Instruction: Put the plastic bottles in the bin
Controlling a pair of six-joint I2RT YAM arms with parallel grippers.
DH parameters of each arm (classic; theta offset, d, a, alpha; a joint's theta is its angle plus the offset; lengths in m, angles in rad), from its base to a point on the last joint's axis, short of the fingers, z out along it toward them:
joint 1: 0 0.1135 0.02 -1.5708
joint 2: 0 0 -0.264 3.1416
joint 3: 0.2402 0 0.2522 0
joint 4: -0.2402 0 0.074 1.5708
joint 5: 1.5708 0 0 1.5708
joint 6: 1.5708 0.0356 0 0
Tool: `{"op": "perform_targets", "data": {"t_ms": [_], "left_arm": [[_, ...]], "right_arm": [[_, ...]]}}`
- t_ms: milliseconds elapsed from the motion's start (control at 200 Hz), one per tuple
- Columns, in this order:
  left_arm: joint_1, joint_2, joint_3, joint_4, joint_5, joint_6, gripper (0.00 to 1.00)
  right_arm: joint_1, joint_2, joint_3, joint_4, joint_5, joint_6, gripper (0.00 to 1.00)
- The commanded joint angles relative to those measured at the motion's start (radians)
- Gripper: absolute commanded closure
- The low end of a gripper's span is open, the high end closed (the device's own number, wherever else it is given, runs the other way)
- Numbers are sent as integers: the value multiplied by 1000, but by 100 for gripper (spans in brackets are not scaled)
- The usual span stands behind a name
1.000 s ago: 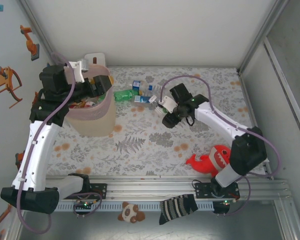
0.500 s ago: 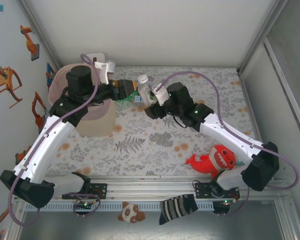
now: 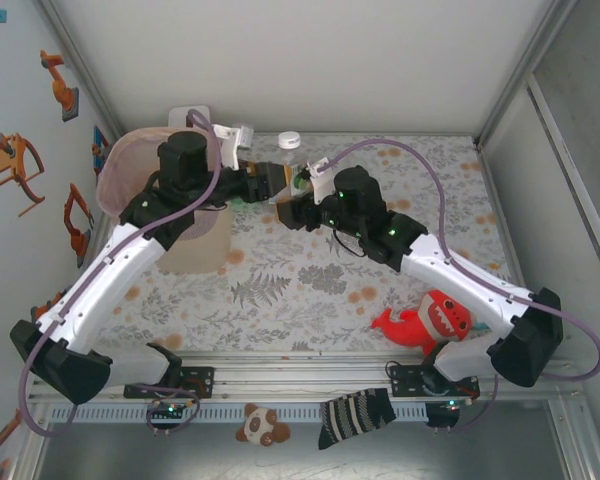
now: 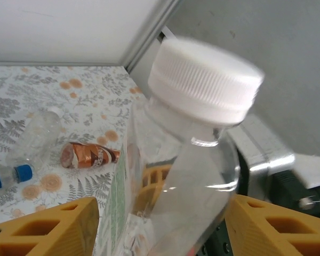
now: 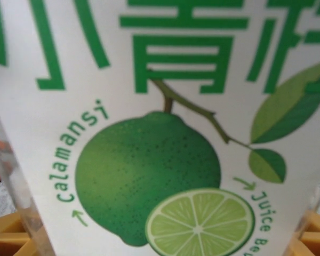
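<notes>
Right gripper (image 5: 160,242) pinches the white-capped bottle (image 4: 188,176); left gripper (image 4: 160,229) straddles it, grip unclear.

- We see bare table (image 3: 290,290) at the front middle, free to pass.
- The pink bin (image 3: 195,252) blocks the back left.
- A red plush toy (image 3: 430,320) sits front right.

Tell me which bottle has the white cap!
The clear bottle held up above the table. The blue-capped bottle and the orange-labelled bottle lie flat on it.
</notes>
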Motion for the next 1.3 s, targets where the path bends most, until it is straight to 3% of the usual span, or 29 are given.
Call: {"op": "perform_targets", "data": {"t_ms": [0,120,616,946,1297], "left_arm": [[-22,28,29,12,12,40,38],[-46,35,34,10,3,70,38],[-79,47,69,-49,-50,142,56],[-79,34,97,-76,-112,171,56],[-33,35,180,-168,-181,208,57]], "right_arm": [[14,-51,5,89,6,68,45],[14,-59,13,75,25,109,46],[24,-96,27,30,19,105,46],[26,-135,22,-19,29,101,29],[27,-219,-6,-65,50,86,27]]}}
